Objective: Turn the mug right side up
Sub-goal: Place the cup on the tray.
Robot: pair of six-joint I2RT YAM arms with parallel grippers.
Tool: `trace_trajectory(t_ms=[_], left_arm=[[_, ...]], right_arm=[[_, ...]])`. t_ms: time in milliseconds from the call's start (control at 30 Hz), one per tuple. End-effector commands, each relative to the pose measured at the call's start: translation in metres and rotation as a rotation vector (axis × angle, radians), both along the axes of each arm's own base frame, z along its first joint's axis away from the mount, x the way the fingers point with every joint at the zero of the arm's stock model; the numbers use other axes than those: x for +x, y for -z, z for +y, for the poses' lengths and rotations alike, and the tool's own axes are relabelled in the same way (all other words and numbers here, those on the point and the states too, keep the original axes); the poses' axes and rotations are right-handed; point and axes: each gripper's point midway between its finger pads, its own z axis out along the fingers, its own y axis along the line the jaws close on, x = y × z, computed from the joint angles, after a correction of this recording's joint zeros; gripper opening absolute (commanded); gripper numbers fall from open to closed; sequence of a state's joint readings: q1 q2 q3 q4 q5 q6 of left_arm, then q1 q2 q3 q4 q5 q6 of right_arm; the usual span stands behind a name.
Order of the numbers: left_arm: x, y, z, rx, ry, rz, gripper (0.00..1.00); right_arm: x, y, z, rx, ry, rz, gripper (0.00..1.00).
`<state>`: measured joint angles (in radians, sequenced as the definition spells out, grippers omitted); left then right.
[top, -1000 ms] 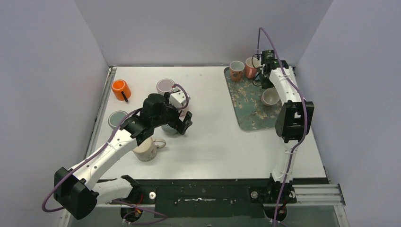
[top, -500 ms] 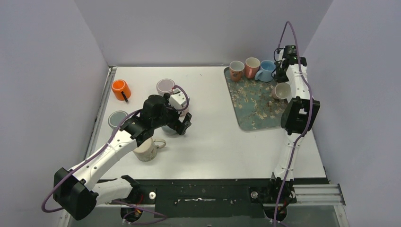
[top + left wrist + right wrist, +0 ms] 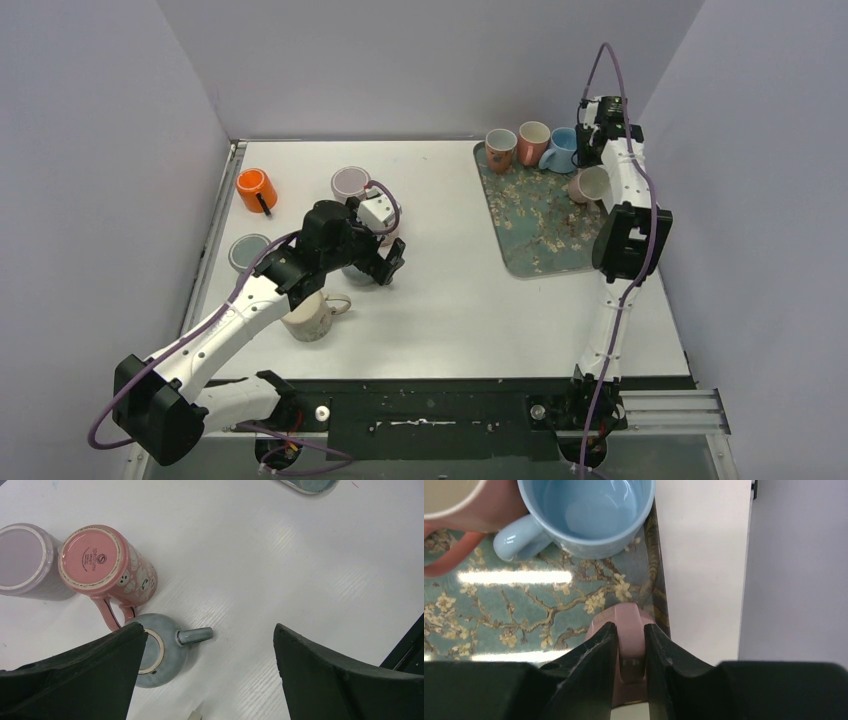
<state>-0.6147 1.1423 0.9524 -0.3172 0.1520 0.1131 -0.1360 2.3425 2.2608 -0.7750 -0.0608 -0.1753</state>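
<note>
Right gripper (image 3: 630,630): fingers closed tight on the handle of the pale pink mug (image 3: 624,614), with only the handle's width between the two pads. In the top view this mug (image 3: 592,184) sits at the upper right of the frame, over the right edge of the patterned tray (image 3: 530,215), tilted so its pale mouth faces partly up. Whether it touches the tray cannot be told. A blue mug (image 3: 589,510) stands upright on the tray just beyond it, apart from the fingers. The right arm rises steeply from its base, folds at the elbow over the tray's lower right, and reaches to the far corner with the wrist turned downward. Left gripper (image 3: 220,630): fingers spread wide, holding nothing, hovering above a grey mug (image 3: 160,655) that stands mouth down on the table (image 3: 450,300). No contact is visible. A pink patterned mug (image 3: 107,565) and a lavender mug (image 3: 22,557), both inverted, stand at the upper left of the wrist view. The left arm extends diagonally toward frame centre, wrist pitched down.
</note>
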Motion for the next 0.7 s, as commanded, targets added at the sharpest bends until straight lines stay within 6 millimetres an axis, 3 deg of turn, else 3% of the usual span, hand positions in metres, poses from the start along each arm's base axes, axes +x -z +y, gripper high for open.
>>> trace_trajectory(t_ms=[0,100,167,467,667], left_arm=[[0.006,-0.016,-0.003,-0.025,-0.002,-0.063,0.97],[0.007,-0.016,-0.002,-0.023,-0.005,-0.062,0.97],[0.008,-0.016,-0.002,-0.021,-0.008,-0.064,0.97],[0.008,-0.012,-0.001,-0.011,-0.008,-0.058,0.97],[0.008,-0.013,0.0,-0.008,-0.012,-0.063,0.97]], right_arm=[[0.028,-0.007,0.001,-0.017,-0.039,-0.103,0.3],[0.031,0.0,0.0,-0.017,-0.039,-0.103,0.41],[0.033,0.002,-0.001,-0.019,-0.041,-0.104,0.43],[0.055,-0.009,0.004,-0.005,-0.06,-0.203,0.38],[0.06,-0.003,0.011,0.013,-0.055,-0.213,0.37]])
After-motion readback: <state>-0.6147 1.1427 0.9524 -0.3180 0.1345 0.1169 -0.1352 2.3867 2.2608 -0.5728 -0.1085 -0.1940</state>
